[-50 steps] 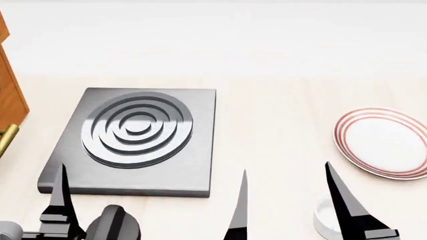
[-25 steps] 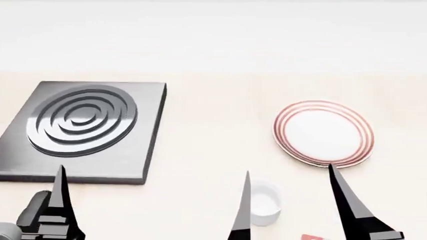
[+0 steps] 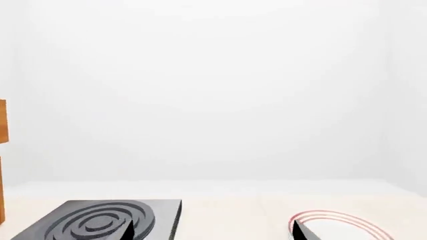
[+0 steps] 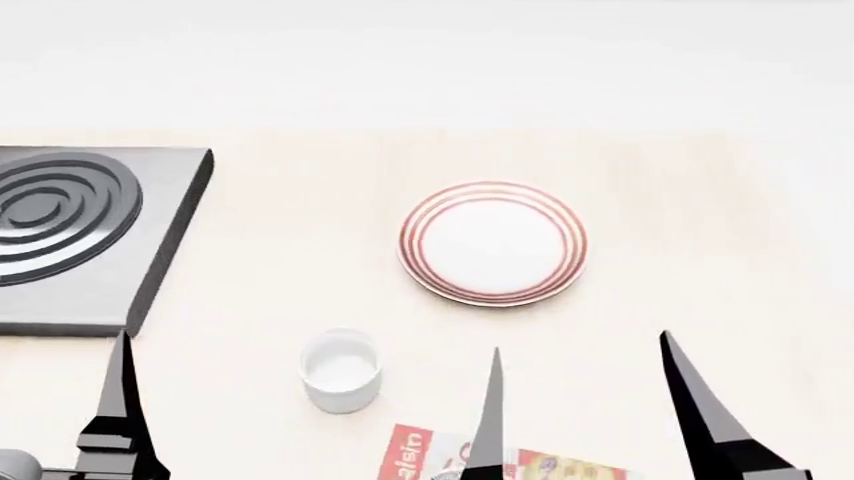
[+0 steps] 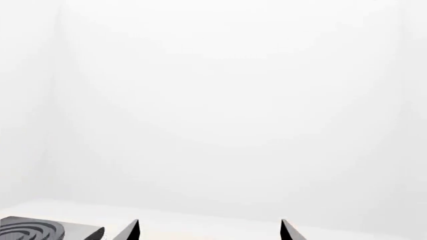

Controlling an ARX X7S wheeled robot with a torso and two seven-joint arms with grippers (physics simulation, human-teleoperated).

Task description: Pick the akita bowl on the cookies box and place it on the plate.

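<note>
The akita bowl's rim just shows on the cookies box, at the bottom edge of the head view. Only the top edge of the red and white cookies box (image 4: 514, 464) shows, at the bottom of the head view between my right gripper's fingers. The plate (image 4: 493, 243), white with red rings, lies empty mid-table and shows low in the left wrist view too (image 3: 340, 221). My right gripper (image 4: 579, 380) hangs open over the near table, above the box edge, holding nothing. My left gripper (image 3: 212, 231) is open and empty; in the head view only one of its fingers (image 4: 120, 410) shows, at the left.
A dark square stove (image 4: 67, 230) with raised rings lies at the left, its corner also in the right wrist view (image 5: 33, 230). A small plain white cup (image 4: 342, 370) stands near the front, left of the box. A wooden panel edge (image 3: 2, 120) shows in the left wrist view.
The head view has swung right: the stove slid to the left edge, the plate came to the middle, the cup slid left, and the box edge came into view. Both grippers stay open.
</note>
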